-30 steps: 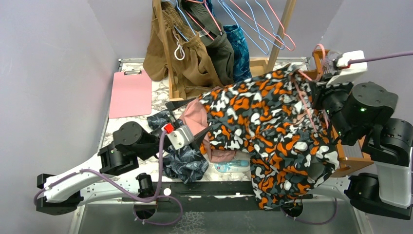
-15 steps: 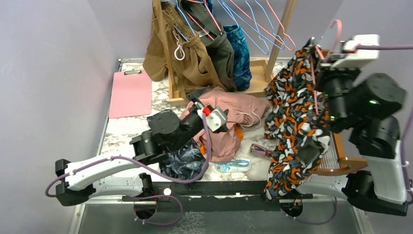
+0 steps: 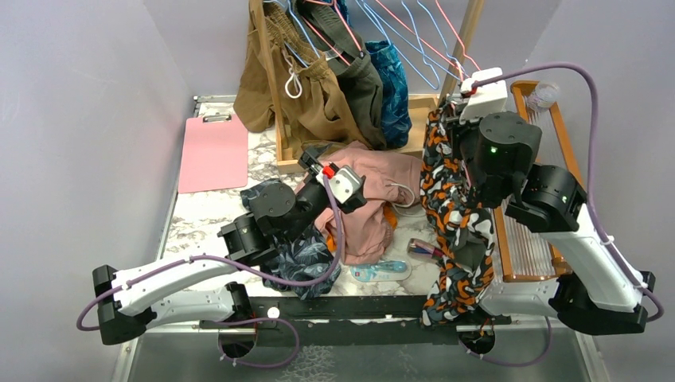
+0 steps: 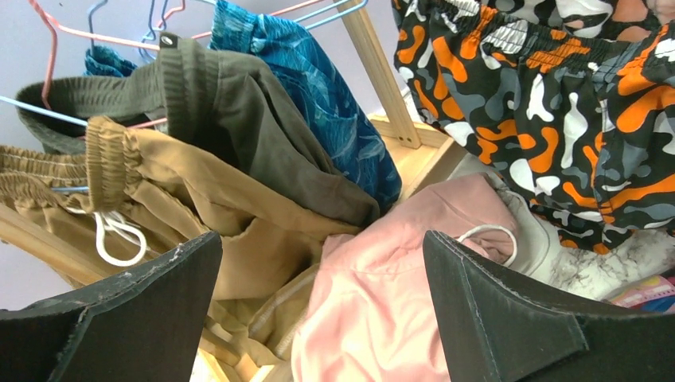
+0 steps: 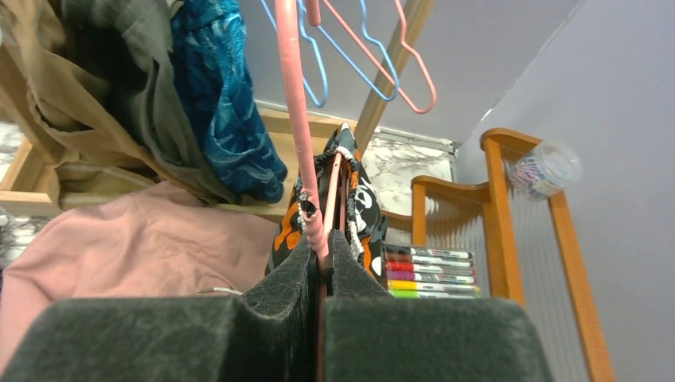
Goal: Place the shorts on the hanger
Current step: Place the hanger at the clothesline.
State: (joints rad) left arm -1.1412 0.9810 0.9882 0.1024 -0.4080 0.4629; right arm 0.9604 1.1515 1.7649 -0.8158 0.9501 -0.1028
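Observation:
The camouflage shorts hang in a long vertical drape from the pink wire hanger, their waistband bunched around its wires. My right gripper is shut on the hanger's stem and holds it upright beside the wooden rack post; it shows in the top view. My left gripper is open and empty, above the dusty-pink shorts, left of the camouflage shorts. In the top view the left gripper points at the rack's base.
A wooden rack holds brown shorts, olive and blue shorts, and several blue and pink wire hangers. A pink clipboard lies far left. Navy leaf-print shorts lie near the front. A wooden dish rack and markers are at right.
My left gripper moved lower over the dusty-pink shorts. My right arm swung the hanger and shorts left toward the rack; the shorts now hang narrow.

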